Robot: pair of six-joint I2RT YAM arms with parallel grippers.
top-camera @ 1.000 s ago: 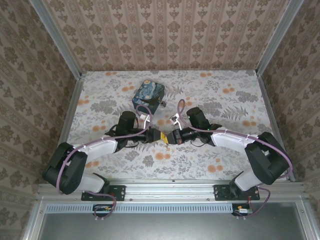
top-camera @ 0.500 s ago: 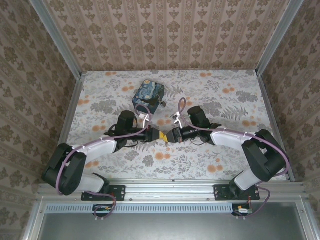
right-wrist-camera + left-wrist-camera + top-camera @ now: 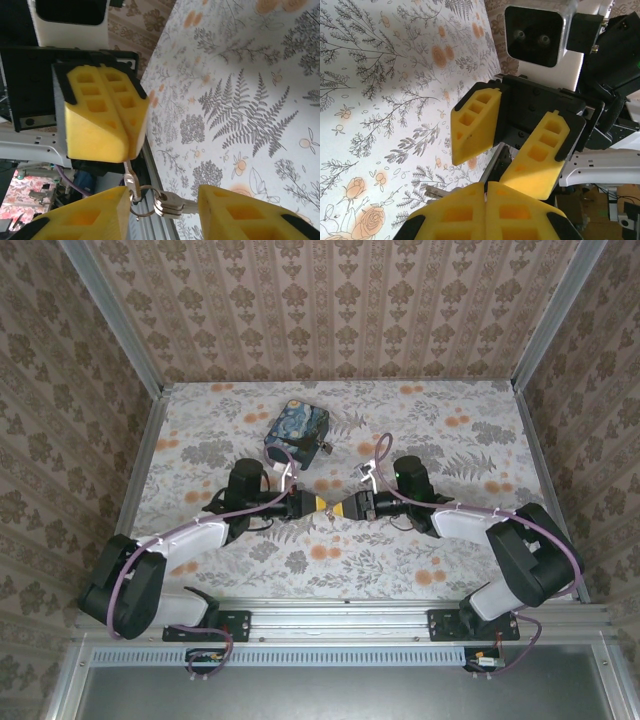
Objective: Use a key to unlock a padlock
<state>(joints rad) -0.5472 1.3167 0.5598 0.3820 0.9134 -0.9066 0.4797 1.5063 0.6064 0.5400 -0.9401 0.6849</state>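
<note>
My left gripper (image 3: 322, 506) and right gripper (image 3: 346, 507) meet tip to tip above the table's middle. The left gripper (image 3: 486, 200) is shut on the key (image 3: 130, 181), a small silver key whose end sticks out from between its yellow fingers (image 3: 107, 112). A key ring (image 3: 143, 202) with spare keys (image 3: 172, 205) hangs from it. The right gripper (image 3: 162, 212) is open, with the ring and spare keys in the gap between its fingers (image 3: 82, 217); its left pad is right against the key. A tiny dark thing (image 3: 325, 447) at the blue box's right edge may be the padlock.
The dark-blue swirly-painted box (image 3: 296, 430) stands on the floral table (image 3: 450, 440) behind the grippers. Patterned walls close in the back and both sides. A metal rail (image 3: 340, 612) runs along the near edge by the arm bases.
Both arms have swung so that the grippers now face each other in a straight level line, slightly farther back. The left gripper has closed.
</note>
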